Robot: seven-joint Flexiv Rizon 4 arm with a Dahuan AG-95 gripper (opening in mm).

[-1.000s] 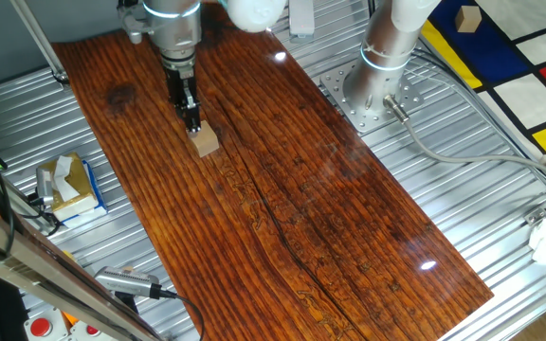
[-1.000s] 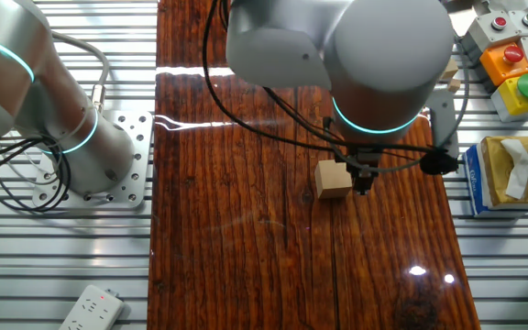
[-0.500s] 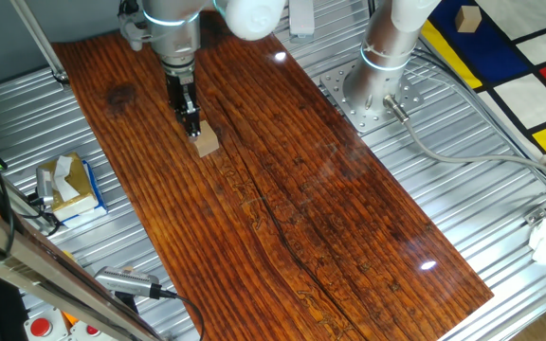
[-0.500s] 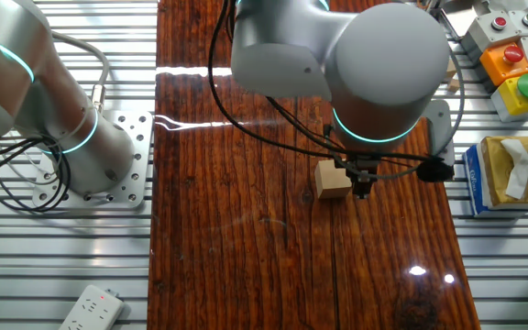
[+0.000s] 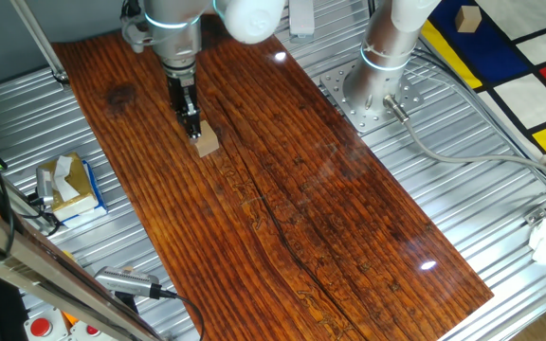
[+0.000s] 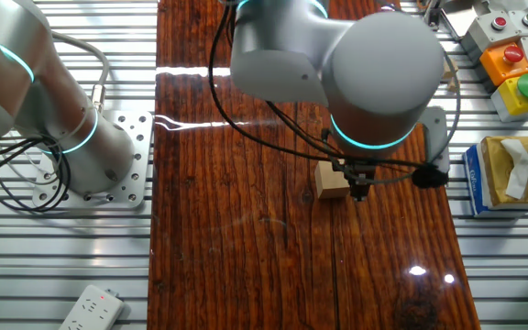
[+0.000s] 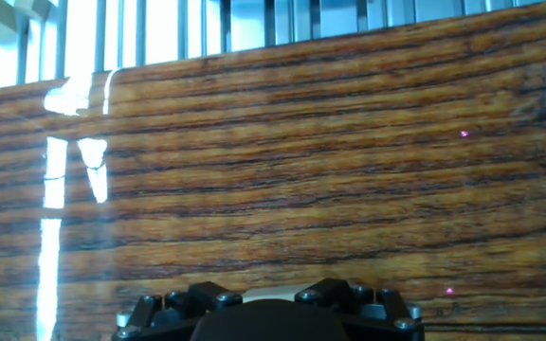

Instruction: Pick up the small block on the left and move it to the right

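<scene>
So, the small block (image 5: pixel 207 142) sits on the dark striped wooden board (image 5: pixel 330 218), toward its left end, upright and resting flat. The gripper (image 5: pixel 193 131) hangs low with its tips close to the block, touching it or not (can't tell which). Fingers look close together, but they aren't clamped on the block. From the other fixed view the block (image 6: pixel 332 181) appears just beside the tips (image 6: pixel 357 191). A tissue box (image 5: pixel 68 185) lies off the board.

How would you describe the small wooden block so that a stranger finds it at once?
Look at the long dark striped wooden board on the metal table. Near its far end, the gripper hangs low, close to a plain light-tan cube, the small block. Nothing else lies on the board.
</scene>
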